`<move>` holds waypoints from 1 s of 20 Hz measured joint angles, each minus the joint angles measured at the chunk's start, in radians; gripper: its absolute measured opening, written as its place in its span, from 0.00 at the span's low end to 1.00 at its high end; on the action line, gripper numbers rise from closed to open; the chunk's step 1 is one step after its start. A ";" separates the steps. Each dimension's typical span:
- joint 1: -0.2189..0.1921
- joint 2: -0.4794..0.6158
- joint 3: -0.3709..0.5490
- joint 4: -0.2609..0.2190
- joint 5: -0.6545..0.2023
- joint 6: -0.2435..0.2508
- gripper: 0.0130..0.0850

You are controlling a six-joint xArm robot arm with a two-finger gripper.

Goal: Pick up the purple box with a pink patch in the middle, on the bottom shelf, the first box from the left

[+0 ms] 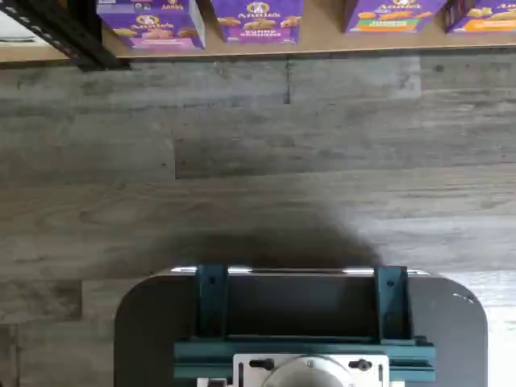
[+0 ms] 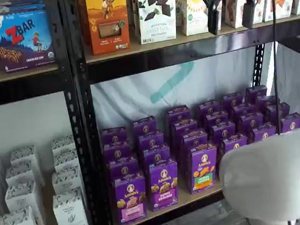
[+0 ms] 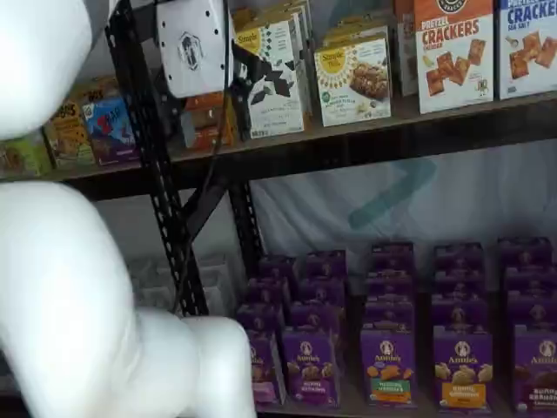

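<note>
The purple box (image 2: 130, 198) with a pink band stands upright at the front left of the bottom shelf (image 2: 196, 197). It also shows in the wrist view (image 1: 153, 26) and, partly behind the arm, in a shelf view (image 3: 264, 373). My gripper (image 2: 231, 27) hangs high in front of the upper shelf, far above and to the right of the box. A plain gap shows between its two black fingers, and it holds nothing. In a shelf view (image 3: 258, 83) it shows side-on under its white body.
Like purple cartons stand beside the box: one with a purple-blue band (image 2: 163, 185) and one with a green-and-orange patch (image 2: 203, 169), with rows behind. A black upright (image 2: 82, 127) borders the box's left. White boxes (image 2: 20, 202) fill the left bay. The white arm (image 2: 271, 179) bulks at the front right.
</note>
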 joint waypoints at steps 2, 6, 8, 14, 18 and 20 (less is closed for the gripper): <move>-0.029 0.015 -0.012 0.032 0.025 -0.013 1.00; -0.039 0.013 -0.003 0.050 0.022 -0.017 1.00; -0.024 0.008 0.009 0.038 0.011 -0.009 1.00; 0.047 -0.018 0.097 -0.022 -0.044 0.036 1.00; 0.059 -0.060 0.217 -0.016 -0.128 0.051 1.00; 0.050 -0.077 0.280 0.006 -0.164 0.048 1.00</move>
